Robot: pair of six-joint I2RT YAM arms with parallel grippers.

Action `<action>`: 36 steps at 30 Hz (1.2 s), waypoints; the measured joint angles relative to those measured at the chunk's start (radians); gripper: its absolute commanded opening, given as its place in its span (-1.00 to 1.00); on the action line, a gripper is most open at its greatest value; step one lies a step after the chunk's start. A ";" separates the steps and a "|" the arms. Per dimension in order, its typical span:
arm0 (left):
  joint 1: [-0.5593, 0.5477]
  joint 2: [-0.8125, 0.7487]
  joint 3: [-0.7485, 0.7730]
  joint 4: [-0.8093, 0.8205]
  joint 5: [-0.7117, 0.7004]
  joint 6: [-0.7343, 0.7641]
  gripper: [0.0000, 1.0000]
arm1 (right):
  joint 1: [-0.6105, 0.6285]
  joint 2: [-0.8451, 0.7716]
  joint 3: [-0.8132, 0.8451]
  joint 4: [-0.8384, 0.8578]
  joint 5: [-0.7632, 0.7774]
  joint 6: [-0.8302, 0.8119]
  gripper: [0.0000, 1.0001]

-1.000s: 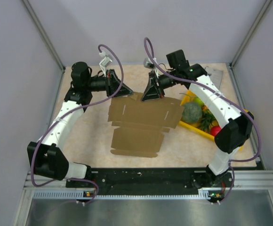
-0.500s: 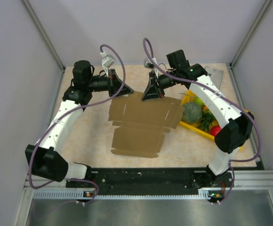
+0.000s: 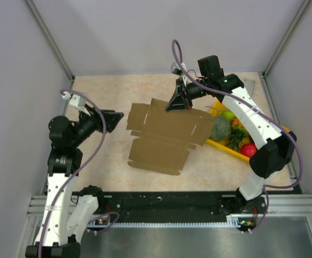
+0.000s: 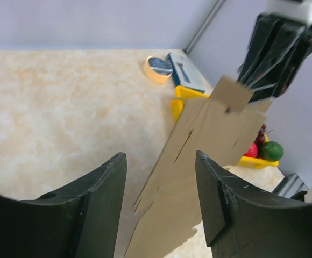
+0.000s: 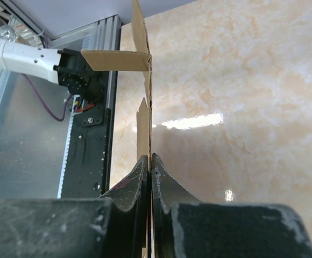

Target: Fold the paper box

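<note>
You look down on a beige marbled tabletop (image 3: 113, 174), closed in by plain grey walls (image 3: 145, 32) with a metal corner post (image 3: 49, 37) at upper left. A bright glare (image 5: 191, 121) lies mid-frame in the right wrist view.

My left arm (image 3: 54, 193) and right arm (image 3: 247, 107) are smooth white shells joined by bulky black joint housings. A thin purple cable (image 3: 94, 156) loops loosely alongside each of them. My left claw (image 4: 160, 161) has broad matte black fingers (image 4: 91, 204) with rounded tips. My right claw (image 5: 149, 157) has the same black fingers, and its body is speckled with pale dust near the camera.
</note>
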 measured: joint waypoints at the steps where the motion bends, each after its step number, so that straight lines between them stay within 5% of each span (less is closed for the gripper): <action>1: 0.004 -0.044 -0.040 -0.003 -0.019 -0.011 0.12 | -0.008 -0.004 0.000 0.001 0.000 0.007 -1.00; 12: 0.059 0.036 -0.489 0.307 0.134 -0.299 0.10 | -0.050 -0.041 0.000 0.030 -0.037 0.034 -1.00; 23: 0.060 0.177 -0.504 0.734 0.319 -0.512 -0.18 | -0.058 -0.043 0.000 0.040 -0.060 0.042 -1.00; 36: 0.040 0.186 -0.509 0.832 0.429 -0.540 -0.08 | -0.064 -0.050 -0.028 0.092 -0.088 0.088 -1.00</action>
